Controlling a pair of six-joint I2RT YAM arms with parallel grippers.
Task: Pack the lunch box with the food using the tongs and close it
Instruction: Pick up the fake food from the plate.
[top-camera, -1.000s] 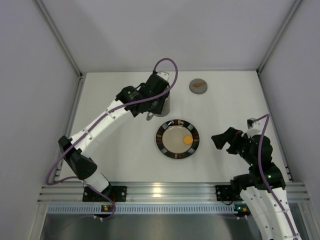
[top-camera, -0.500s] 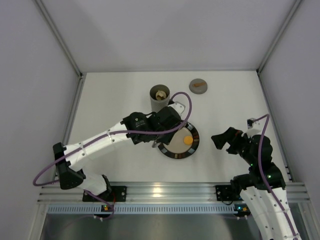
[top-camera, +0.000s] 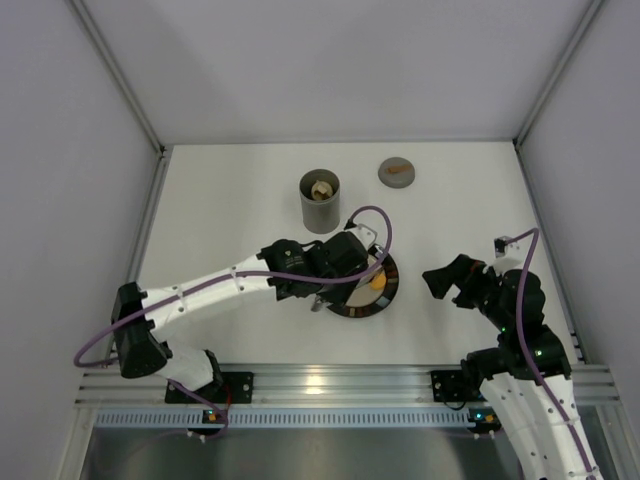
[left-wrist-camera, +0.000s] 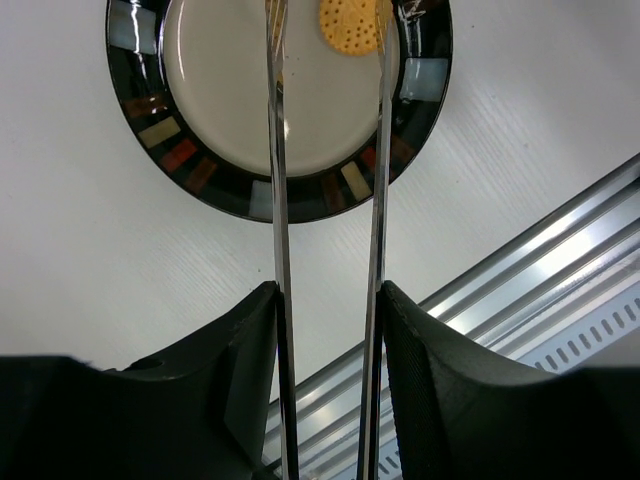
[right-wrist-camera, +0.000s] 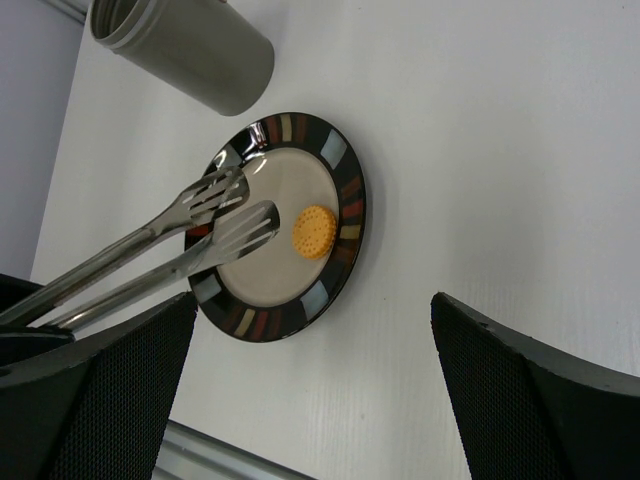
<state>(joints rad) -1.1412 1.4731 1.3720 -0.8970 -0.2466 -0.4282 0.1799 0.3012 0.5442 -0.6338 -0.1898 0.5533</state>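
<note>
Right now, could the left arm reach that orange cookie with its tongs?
Probably yes: the tongs in the left gripper hang over the plate, tips apart, beside the cookie, nothing between.

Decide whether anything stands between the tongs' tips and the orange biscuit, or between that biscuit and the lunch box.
Nothing visible does. The tongs reach over bare plate beside the biscuit, and only bare table lies between plate and open lunch box.

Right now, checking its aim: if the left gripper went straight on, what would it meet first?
Probably the orange biscuit on the plate, just ahead of the tongs held by the left gripper; the tips' height above the plate is unclear.
</note>
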